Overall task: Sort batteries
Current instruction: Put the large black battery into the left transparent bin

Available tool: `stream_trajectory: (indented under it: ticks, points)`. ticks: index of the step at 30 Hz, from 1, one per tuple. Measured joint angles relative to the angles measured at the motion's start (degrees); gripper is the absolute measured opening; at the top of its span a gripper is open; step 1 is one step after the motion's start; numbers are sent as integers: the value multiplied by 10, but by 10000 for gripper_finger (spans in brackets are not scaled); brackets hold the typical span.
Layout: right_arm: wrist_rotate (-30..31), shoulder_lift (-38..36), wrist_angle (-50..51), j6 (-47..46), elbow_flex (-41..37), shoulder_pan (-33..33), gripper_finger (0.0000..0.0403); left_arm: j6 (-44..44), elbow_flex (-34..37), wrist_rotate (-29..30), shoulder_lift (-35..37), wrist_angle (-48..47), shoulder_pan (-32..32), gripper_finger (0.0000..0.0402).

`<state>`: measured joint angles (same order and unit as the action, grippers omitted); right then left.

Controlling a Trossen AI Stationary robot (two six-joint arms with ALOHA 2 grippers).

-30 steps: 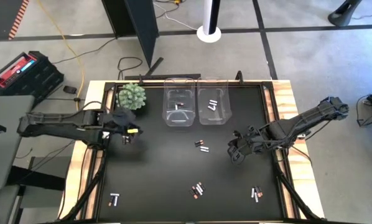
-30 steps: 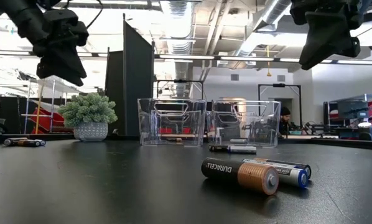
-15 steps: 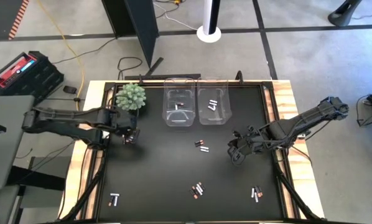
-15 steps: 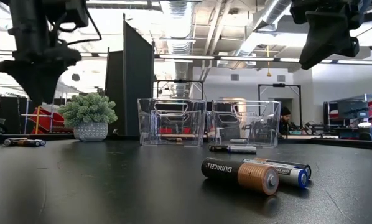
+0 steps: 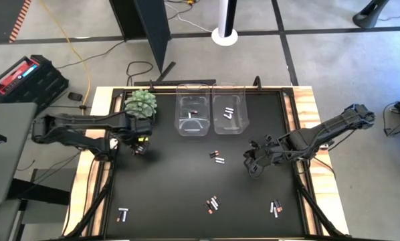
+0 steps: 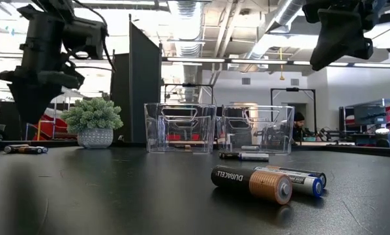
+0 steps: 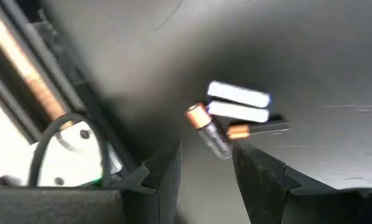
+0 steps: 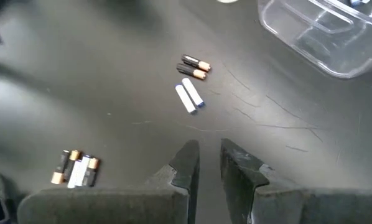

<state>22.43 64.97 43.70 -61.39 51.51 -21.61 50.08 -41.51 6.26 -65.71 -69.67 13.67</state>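
Note:
My left gripper [image 5: 138,146] hangs open, fingers pointing down, over a small cluster of batteries [image 7: 232,115] near the table's left edge. The cluster is two white cells and two dark copper-ended ones lying on the mat, also seen as batteries [image 6: 25,149] in the low view. The cells lie just ahead of its fingers [image 7: 164,171], untouched. My right gripper [image 5: 252,166] hovers above the mat right of centre with a narrow gap between its fingers [image 8: 187,163] and holds nothing. More batteries lie in groups mid-table [image 5: 217,157] and near the front [image 5: 212,204].
Two clear bins stand at the far edge: the left bin [image 5: 192,119] holds a dark cell, the right bin [image 5: 230,115] holds white cells. A potted plant [image 5: 141,104] sits just beyond my left gripper. Further battery groups lie front-left [image 5: 123,215] and front-right [image 5: 275,209].
My left gripper has turned about its wrist and come down closer to the mat over the batteries by the left edge, with its arm swinging slightly toward the plant. The right arm has kept still.

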Motion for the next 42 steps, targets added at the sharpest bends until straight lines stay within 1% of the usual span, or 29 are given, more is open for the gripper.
stream_trajectory:
  ticks: [7,10,16,22,24,29,42]
  points:
    - [0,0,-10,2,0,0,82,-44,0,-1,-39,-2,18,138]
    - [0,0,-10,1,0,0,82,-58,0,-13,-61,0,27,138]
    - [0,0,-9,0,0,0,82,-69,0,-20,-110,6,34,138]
    - [0,0,-9,0,0,0,82,-77,13,-47,-143,55,34,138]
    - [0,0,-9,-1,0,0,82,-68,21,-51,-148,69,34,138]
    - [0,0,-9,-1,0,0,82,-54,35,-53,-149,70,34,138]
    - [0,0,-9,-1,0,0,82,-53,34,-45,-149,84,34,138]
